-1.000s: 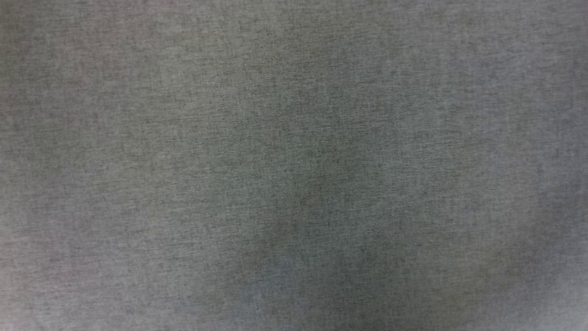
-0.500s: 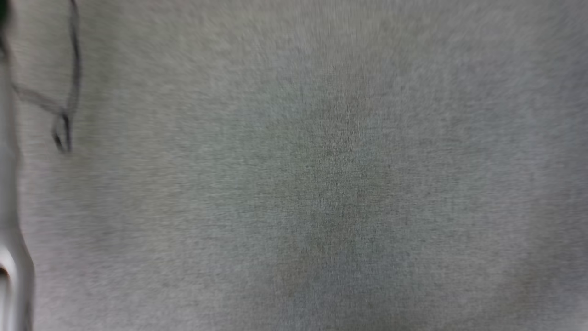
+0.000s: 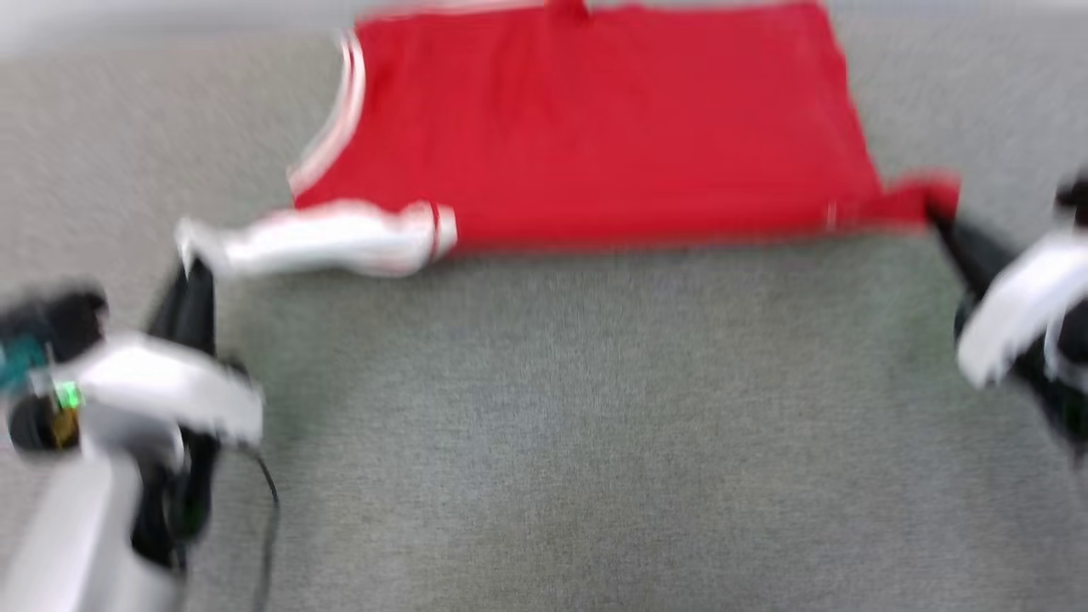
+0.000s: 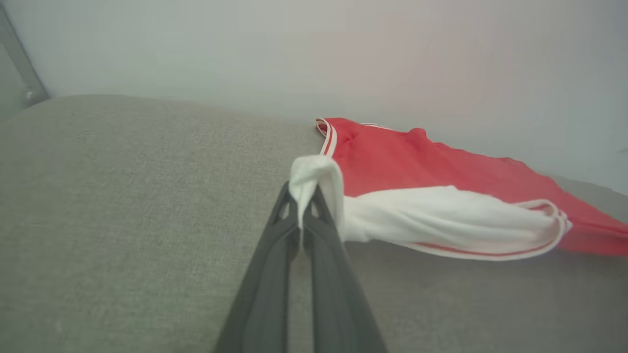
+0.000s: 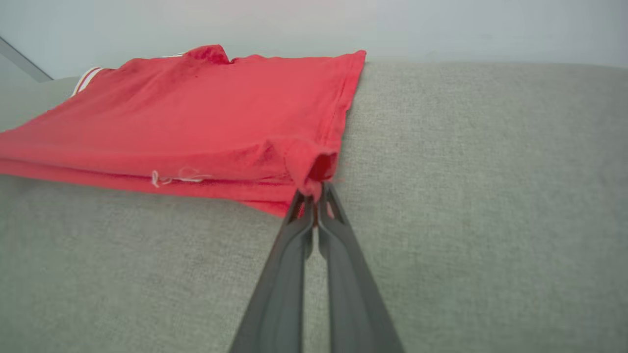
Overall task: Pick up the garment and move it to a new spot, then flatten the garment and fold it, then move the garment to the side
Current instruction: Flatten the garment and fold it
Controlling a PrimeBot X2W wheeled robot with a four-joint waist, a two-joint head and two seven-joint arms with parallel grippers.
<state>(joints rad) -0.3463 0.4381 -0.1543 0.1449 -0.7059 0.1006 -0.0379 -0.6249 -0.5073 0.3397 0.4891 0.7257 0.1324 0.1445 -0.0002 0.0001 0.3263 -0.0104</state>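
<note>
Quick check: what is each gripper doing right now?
Left gripper: closed on the white sleeve of the shirt.
Right gripper: closed on a red corner of the shirt.

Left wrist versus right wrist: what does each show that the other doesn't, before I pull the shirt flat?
Left wrist: the left claw shut on the tip of the white sleeve, whose striped cuff lies off to the right.
Right wrist: the right claw shut on a red corner, and a loose white thread along the near edge.
Both: the red shirt lying on the grey cushion, with a pale wall behind.
</note>
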